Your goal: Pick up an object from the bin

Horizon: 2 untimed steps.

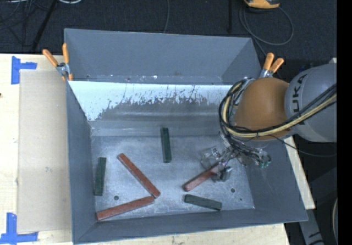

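My gripper (220, 168) hangs low over the right part of the bin floor, under the orange wrist cover. Its fingertips are at the upper right end of a short red-brown stick (197, 181) that lies slanting on the floor. Whether the stick sits between the fingers I cannot make out. A dark green bar (203, 202) lies just below, near the front wall.
Another dark green bar (165, 145) stands lengthwise in the middle of the floor. Two longer red-brown sticks (138, 174) (125, 207) form a V at the front left. A third green bar (99, 176) lies by the left wall.
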### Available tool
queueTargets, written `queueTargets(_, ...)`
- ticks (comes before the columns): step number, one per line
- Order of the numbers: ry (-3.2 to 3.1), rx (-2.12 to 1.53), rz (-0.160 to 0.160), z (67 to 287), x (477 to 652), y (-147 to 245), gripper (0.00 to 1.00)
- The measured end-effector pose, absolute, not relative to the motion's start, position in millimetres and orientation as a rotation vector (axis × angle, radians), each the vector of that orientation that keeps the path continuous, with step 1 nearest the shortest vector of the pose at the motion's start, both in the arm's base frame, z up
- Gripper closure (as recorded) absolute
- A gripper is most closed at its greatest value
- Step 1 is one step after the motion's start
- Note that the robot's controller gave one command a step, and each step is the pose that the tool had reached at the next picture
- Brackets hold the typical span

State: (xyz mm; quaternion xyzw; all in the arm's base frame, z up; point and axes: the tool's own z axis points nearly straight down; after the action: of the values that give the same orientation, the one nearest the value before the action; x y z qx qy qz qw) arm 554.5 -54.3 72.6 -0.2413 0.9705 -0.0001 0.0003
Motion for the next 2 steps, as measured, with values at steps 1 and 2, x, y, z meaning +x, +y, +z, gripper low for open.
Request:
queueTargets(1, 3.055, -0.761, 0.005, 82.0, 552.4, -53.5, 1.0)
queueTargets(2, 3.058, -0.761, 0.007, 103.2, 551.4, -52.9, 1.0)
